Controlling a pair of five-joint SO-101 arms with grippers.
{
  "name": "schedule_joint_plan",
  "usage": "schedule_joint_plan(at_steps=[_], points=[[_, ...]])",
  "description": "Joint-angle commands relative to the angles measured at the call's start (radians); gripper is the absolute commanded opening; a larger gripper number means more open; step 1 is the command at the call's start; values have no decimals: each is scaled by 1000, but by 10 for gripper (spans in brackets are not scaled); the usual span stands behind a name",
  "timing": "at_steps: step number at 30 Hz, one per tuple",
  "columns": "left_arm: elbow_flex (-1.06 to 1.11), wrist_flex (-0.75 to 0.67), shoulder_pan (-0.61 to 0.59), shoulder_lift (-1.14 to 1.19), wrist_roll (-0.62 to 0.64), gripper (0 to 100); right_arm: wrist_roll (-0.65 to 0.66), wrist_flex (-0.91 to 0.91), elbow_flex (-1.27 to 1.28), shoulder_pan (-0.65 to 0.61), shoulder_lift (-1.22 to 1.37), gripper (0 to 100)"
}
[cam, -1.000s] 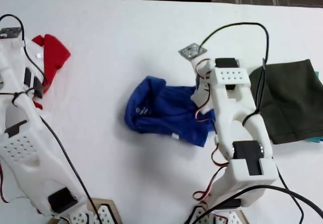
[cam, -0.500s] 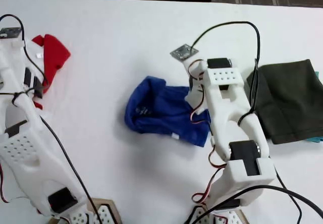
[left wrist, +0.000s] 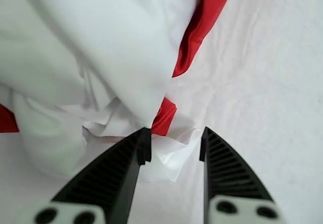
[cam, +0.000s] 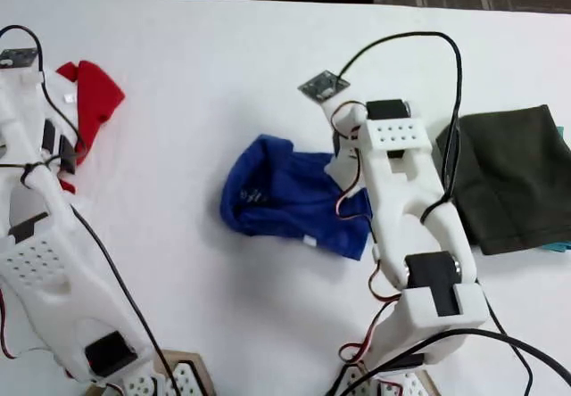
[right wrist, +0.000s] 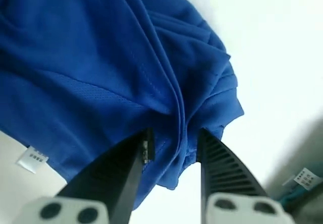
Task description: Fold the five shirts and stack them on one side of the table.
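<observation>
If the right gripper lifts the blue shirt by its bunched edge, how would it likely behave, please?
Probably floppy: the blue shirt lies crumpled in soft folds, so it should drape and unfurl. Likely light, being thin cloth. Layers bunched at the right gripper may slip unevenly.

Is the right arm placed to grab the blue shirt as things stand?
Probably yes. The right gripper hangs open just over a bunched fold at the edge of the blue shirt, with nothing between them.
</observation>
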Motion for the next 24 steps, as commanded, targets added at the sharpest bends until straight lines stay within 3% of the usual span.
schedule_joint_plan(at_steps=[1,16,24], points=[[-4,-9,9,-72,-3,184,-5,7,-38,-12,-68,145],[-4,-9,9,-71,-3,184,-2,8,-97,-81,-67,145],[-4,-8,6,-71,-5,184,-3,4,-23,-30,-65,145]])
